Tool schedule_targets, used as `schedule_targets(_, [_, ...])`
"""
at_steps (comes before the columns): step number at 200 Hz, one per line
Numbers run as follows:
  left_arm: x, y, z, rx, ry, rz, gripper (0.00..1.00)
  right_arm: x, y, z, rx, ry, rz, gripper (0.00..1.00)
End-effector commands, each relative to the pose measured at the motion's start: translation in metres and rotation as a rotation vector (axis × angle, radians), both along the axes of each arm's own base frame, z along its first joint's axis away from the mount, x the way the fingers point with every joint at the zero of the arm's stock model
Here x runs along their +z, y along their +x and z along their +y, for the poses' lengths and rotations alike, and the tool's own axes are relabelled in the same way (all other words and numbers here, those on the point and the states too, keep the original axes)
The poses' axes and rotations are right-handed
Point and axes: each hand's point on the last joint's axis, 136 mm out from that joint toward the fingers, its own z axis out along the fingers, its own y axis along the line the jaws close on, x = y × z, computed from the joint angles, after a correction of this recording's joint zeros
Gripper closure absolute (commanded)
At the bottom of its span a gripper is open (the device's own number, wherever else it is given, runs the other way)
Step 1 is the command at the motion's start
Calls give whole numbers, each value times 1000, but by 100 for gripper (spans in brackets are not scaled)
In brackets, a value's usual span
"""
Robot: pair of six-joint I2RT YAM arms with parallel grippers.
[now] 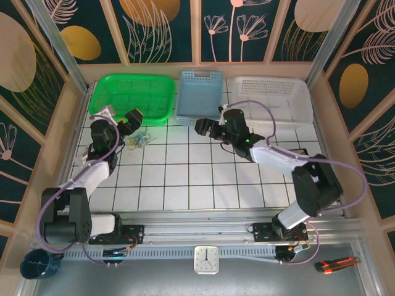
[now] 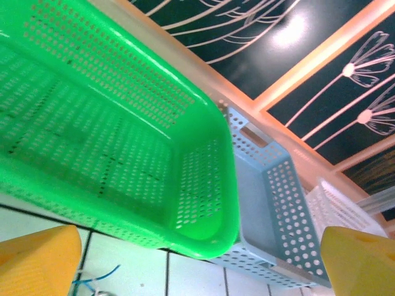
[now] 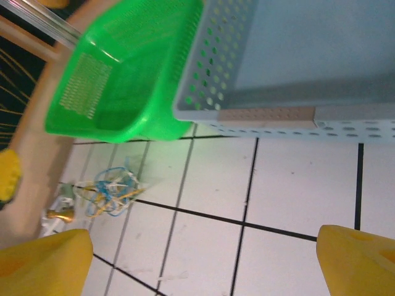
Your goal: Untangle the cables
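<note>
From above we see the cables [image 1: 141,140] bunched left of centre beside the wide-open, empty left gripper [image 1: 131,119]; its wrist view catches them bottom left; the right wrist view shows the right gripper [image 3: 203,265] spread empty, cables mid-left.

The right gripper [image 3: 203,266] has its yellow jaws set wide apart, one in each lower corner, with the white-tiled desk [image 3: 296,185] and its dark grout lines between them. A small tangle of blue, white and yellowish cables [image 3: 111,191] lies on the tiles at the left, near the front of the green basket [image 3: 123,80] but apart from it. The blue basket [image 3: 213,68] stands just beside the green one, its perforated wall bearing a tan strip.
</note>
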Motion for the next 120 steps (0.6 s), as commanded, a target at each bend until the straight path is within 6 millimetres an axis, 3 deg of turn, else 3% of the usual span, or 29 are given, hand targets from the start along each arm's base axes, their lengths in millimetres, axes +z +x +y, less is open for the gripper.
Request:
schedule_targets(1, [-43, -9, 12, 62, 37, 116, 1, 9, -18, -9, 15, -19, -43, 6])
schedule_targets(68, [-84, 14, 14, 56, 82, 181, 1, 9, -63, -70, -98, -103, -77, 5])
schedule_targets(100, [-96, 24, -3, -50, 82, 193, 1, 10, -72, -91, -152, -137, -86, 5])
schedule_targets(120, [-99, 23, -13, -107, 52, 194, 1, 10, -73, -95, -155, -139, -86, 5])
